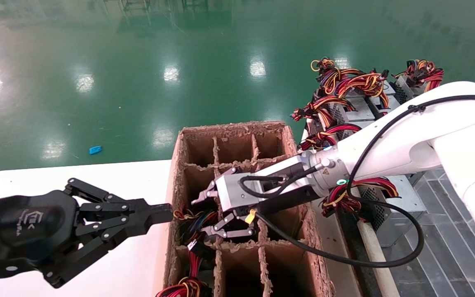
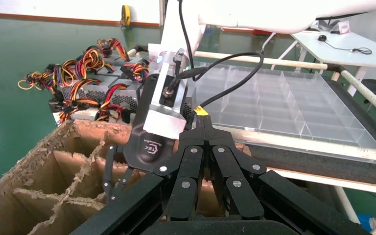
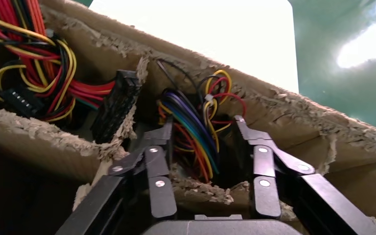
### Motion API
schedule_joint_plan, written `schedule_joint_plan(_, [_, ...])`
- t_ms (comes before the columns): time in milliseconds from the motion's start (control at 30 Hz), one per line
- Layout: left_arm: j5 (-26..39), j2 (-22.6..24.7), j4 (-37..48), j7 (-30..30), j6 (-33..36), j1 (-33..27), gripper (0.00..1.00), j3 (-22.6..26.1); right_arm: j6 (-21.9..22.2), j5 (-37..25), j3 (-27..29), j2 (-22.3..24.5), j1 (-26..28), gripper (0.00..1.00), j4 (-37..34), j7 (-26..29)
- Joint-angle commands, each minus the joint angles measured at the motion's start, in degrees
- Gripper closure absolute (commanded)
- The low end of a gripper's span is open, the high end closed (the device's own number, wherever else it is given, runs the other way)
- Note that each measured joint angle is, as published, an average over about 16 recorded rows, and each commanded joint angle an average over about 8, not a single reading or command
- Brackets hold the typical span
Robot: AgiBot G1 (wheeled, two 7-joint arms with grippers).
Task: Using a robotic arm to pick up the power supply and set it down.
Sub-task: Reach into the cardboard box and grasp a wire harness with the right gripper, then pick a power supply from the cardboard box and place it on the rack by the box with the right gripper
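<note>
The white tubular robotic arm (image 1: pixel 406 136) with its silver-grey box wrist reaches from the robot's right down over the torn brown cardboard divider box (image 1: pixel 237 136), most likely because the cells are narrow and can only be entered from above. Its black linked right end effector (image 1: pixel 212 214) sits at the mouth of a middle cell on the box's left side, fingers (image 3: pixel 159 142) spread apart on either side of the wire bundle and gripping nothing that can be seen. The power supply (image 3: pixel 196 127) stands inside that cell; only its loose orange, yellow, red, black and blue-purple wires show, fanning up toward the opening, while its metal body is hidden below. By that, its long axis seems to run down into the cell with the wired end uppermost, though this cannot be confirmed. The open stance suggests either a release just completed or a grasp not yet closed. The black left end effector (image 1: pixel 155 214) hangs over the white counter (image 1: pixel 109 181) just beside the box's left wall, fingers drawn together and empty, idle. Other grey units with red-yellow bundles (image 1: pixel 344 95) lie beyond the box.
</note>
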Motion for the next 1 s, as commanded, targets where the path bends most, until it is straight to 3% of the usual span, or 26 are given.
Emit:
schedule_joint_plan(33, [0.0,0.0,0.0,0.0,0.0,0.0,1.0,0.0,-0.16,-0.27,-0.25,-0.23,0.23,1.0,-0.43,-0.39])
schedule_joint_plan(600, [0.0,0.0,0.0,0.0,0.0,0.0,1.0,0.0,-1.66,1.35,0.0,0.14,1.39,1.0,-1.22,-1.64])
schedule_joint_plan(1000, [0.0,0.0,0.0,0.0,0.0,0.0,1.0,0.0,-2.58,2.5,-0.01,1.8,5.04,1.0,3.74,0.57])
